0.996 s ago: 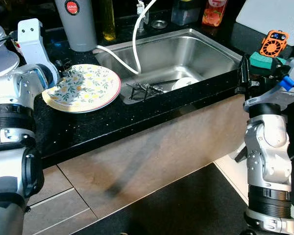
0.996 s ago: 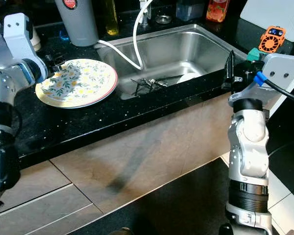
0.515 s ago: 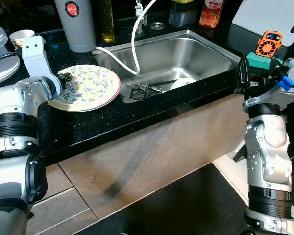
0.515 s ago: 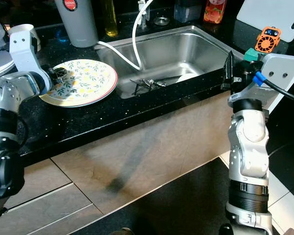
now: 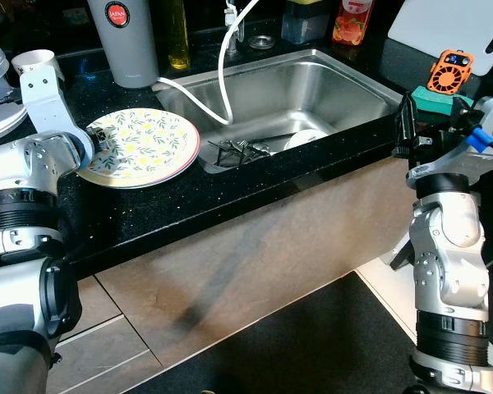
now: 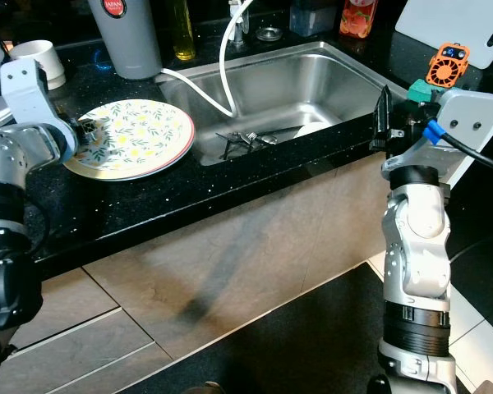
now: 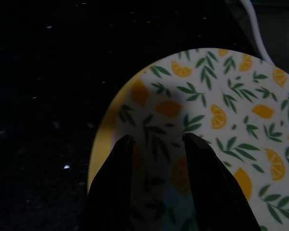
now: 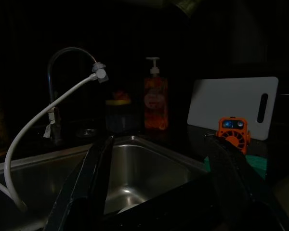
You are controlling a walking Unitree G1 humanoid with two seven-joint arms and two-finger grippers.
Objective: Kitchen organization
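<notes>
Black speckled kitchen surface (image 5: 230,193) w/ a steel sink (image 5: 345,86) set into it, wood cabinet fronts below. Far left: white cup (image 5: 29,59) and grey canister (image 5: 123,41) at the back. Left tool (image 5: 96,153) sits at the near-left rim of a lemon-print plate (image 5: 144,144), which lies flat on the surface just left of the sink; in the wrist view its two fingers (image 7: 115,178) are slightly apart over the plate's edge, not clamped on it. White hose (image 5: 222,74) drops into the sink, cutlery (image 5: 234,149) and a white dish (image 5: 306,138) inside. Right: right tool (image 5: 407,127) hangs off the surface's front edge by the sink's near-right corner, fingers spread wide, holding nothing. Orange gadget (image 5: 446,70) on a green sponge (image 5: 440,100), white board (image 5: 452,25) behind.

Step, as I read it: plate placement, approx done or being nudged. Next move likely needs the left tool to either draw clear or close on the rim w/o tipping the plate.
</notes>
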